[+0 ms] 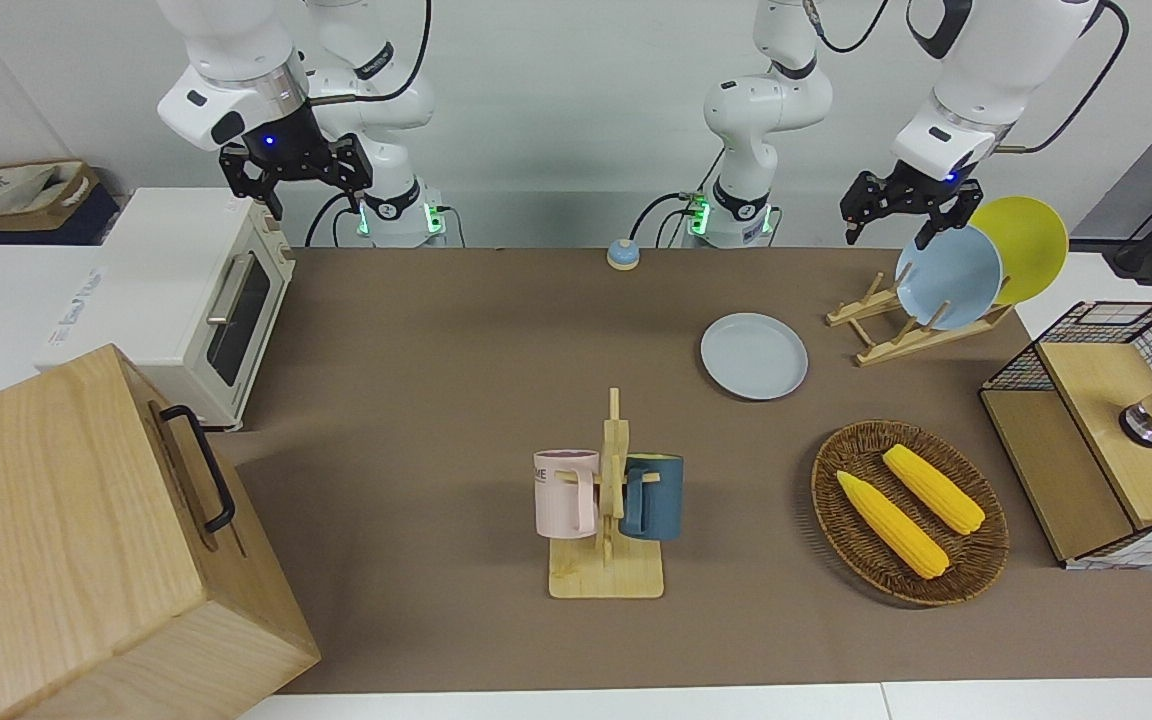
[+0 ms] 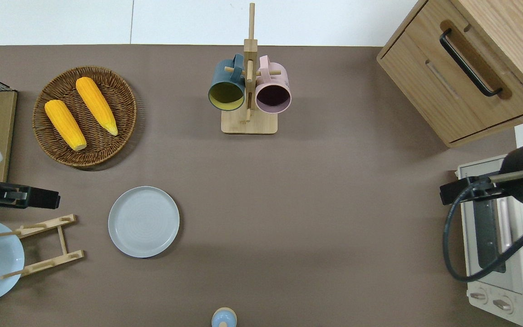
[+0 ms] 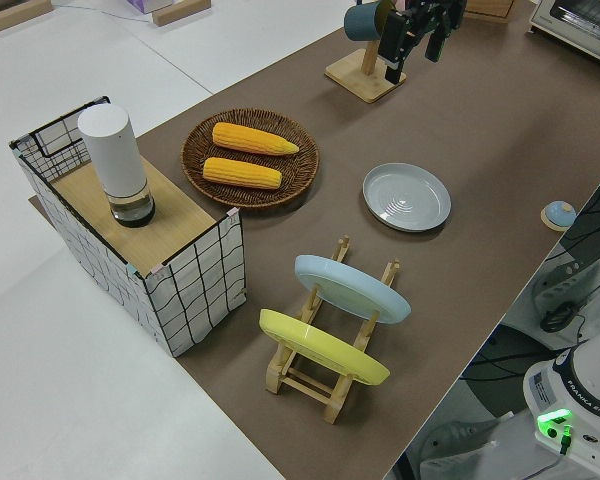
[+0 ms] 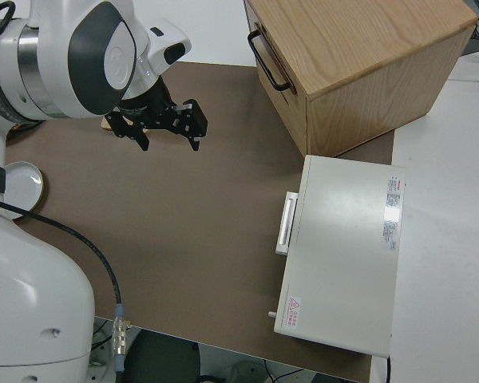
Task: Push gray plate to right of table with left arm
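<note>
The gray plate point(image 1: 754, 356) point(image 2: 144, 221) point(image 3: 407, 196) lies flat on the brown table point(image 1: 436, 400) point(image 2: 311, 204), beside the wooden plate rack and nearer to the robots than the corn basket. My left gripper point(image 1: 889, 232) point(image 2: 39, 198) point(image 3: 412, 52) hangs open and empty in the air. In the overhead view it is over the table next to the rack, toward the left arm's end from the plate and apart from it. My right gripper point(image 1: 316, 195) point(image 4: 169, 144) is parked, open and empty.
A rack point(image 1: 921, 320) point(image 2: 58, 224) holds a sky-blue plate point(image 1: 948, 278) and a yellow plate point(image 1: 1026, 245). A wicker basket point(image 1: 976, 560) holds two corn cobs. A mug tree point(image 1: 606, 500), toaster oven point(image 1: 206, 300), wooden cabinet point(image 1: 86, 540), wire crate point(image 1: 1106, 430) and small bell point(image 1: 623, 254) are also here.
</note>
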